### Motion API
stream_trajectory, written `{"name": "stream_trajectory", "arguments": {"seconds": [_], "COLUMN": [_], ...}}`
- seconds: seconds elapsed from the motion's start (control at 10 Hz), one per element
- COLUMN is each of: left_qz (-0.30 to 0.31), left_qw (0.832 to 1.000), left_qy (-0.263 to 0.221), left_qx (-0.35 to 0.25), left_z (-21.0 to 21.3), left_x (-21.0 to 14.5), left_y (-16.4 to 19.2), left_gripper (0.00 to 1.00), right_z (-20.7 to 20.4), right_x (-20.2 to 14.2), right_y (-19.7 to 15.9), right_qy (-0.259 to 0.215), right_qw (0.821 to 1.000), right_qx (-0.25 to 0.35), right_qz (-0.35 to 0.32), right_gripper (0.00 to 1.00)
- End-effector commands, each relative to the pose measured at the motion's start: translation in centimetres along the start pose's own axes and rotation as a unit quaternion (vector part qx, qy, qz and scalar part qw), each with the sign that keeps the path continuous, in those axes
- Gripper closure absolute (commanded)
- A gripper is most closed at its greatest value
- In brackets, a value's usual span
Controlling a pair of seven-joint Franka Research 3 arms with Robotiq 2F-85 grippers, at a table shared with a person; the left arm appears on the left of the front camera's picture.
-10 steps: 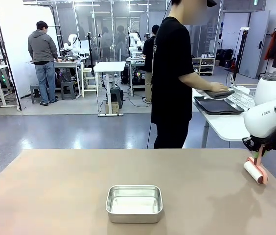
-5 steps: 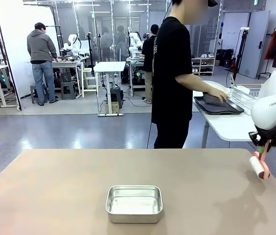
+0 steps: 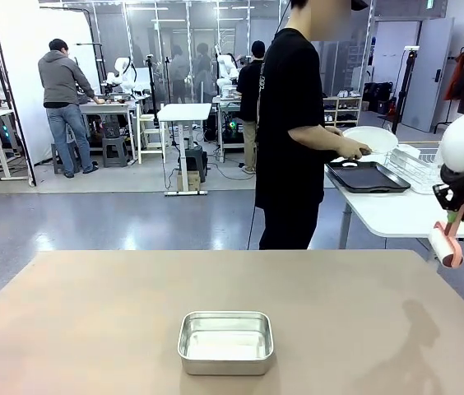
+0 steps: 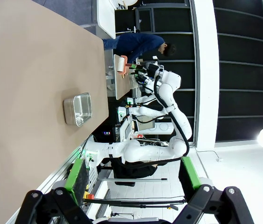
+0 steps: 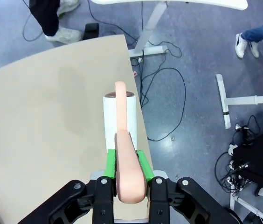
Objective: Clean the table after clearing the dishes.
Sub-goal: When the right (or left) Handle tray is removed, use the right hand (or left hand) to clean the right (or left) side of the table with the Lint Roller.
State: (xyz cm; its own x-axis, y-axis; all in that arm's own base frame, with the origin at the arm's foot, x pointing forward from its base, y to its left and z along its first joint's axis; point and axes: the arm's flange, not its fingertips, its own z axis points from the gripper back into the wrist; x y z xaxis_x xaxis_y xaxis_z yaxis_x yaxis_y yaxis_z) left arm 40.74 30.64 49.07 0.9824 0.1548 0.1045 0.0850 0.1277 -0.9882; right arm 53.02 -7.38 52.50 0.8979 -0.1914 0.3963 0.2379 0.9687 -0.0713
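The tan table (image 3: 92,313) stretches across the front view. At its right edge my right gripper (image 3: 459,217) hangs above the top, shut on the pink handle of a lint roller (image 3: 445,244). From the right wrist, the gripper (image 5: 126,161) clamps that handle and the white roller (image 5: 118,116) points out over the table's corner (image 5: 38,121). My left gripper (image 4: 134,175) stands open and holds nothing, off the table's side. At the white side table the person holds a white plate (image 3: 370,138) over a dark tray (image 3: 368,176).
A small steel pan (image 3: 226,341) sits near the table's front middle and also appears as the pan (image 4: 78,108) from the left wrist. The person stands just beyond the far edge. Cables and table legs lie on the floor past the right corner.
My right arm has lifted the lint roller off the tabletop and swung it up and to the right. The person's hand has gone from pressing on the tray to holding a white plate.
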Motion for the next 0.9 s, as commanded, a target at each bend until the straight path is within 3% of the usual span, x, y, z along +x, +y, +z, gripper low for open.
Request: {"name": "stream_trajectory", "arguments": {"seconds": [0.0,0.8], "left_qz": [0.0,0.0], "left_qw": [1.0,1.0], "left_qy": [-0.003,-0.003], "left_qx": [0.002,0.002], "left_z": [0.18,0.18], "left_x": [-0.19,-0.19], "left_y": [-0.11,-0.11], "left_gripper": [0.0,0.0], "right_z": [1.45,1.49], "right_x": [0.12,0.38], "right_y": [-0.35,-0.13], "right_qy": [-0.002,-0.006], "right_qw": [1.0,1.0], "right_qx": [0.021,0.015], "right_qz": [0.005,-0.002], "right_gripper": [0.78,0.78]}}
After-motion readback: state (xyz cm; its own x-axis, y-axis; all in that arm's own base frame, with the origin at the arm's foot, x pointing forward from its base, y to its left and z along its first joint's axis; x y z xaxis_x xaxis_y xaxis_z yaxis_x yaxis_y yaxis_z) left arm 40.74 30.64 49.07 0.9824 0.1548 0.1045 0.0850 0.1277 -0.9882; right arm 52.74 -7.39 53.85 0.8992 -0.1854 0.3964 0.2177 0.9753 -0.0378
